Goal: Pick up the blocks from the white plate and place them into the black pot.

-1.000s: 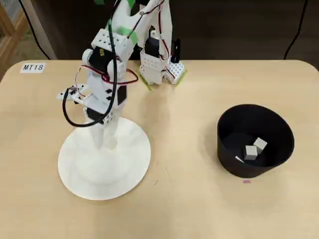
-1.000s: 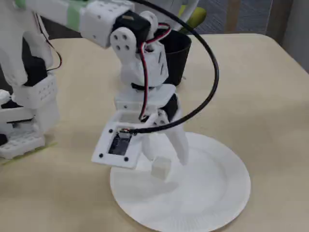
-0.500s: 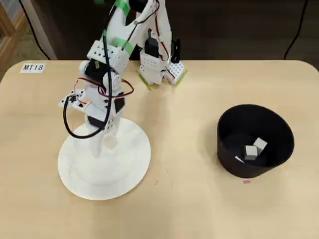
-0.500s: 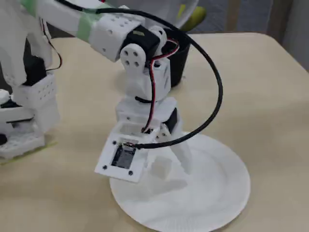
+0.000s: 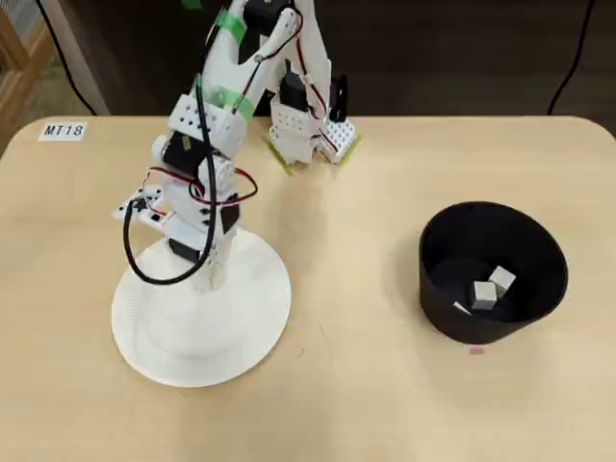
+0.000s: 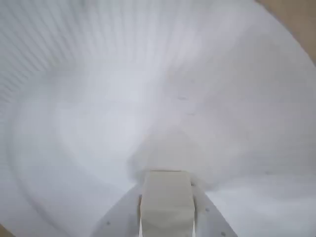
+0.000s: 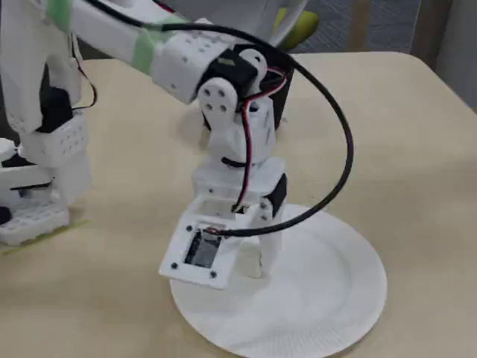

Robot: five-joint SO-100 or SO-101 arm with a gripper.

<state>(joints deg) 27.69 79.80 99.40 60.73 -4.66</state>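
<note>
My gripper (image 7: 252, 270) points down onto the white plate (image 7: 335, 283), with its fingers shut against both sides of one pale block (image 7: 251, 258). The wrist view shows that block (image 6: 167, 202) clamped between the fingers (image 6: 117, 223), just over the plate (image 6: 148, 74). I cannot tell whether it is lifted off the surface. From overhead, the gripper (image 5: 207, 279) sits over the plate's (image 5: 255, 327) upper middle and the arm hides the block. The black pot (image 5: 539, 241) stands far right with two blocks (image 5: 484, 295) inside. In the fixed view the pot (image 7: 285, 82) shows behind the arm.
The arm's base (image 5: 308, 130) is clamped at the table's far edge. A black cable (image 5: 130, 255) loops out to the left of the wrist. A label reading MT18 (image 5: 64, 130) lies at the far left corner, and a small pink mark (image 5: 476, 350) sits in front of the pot.
The wrist has sunk toward the plate and moved slightly away from the base. The fingers have closed in on the block. The pot and its two blocks have not moved.
</note>
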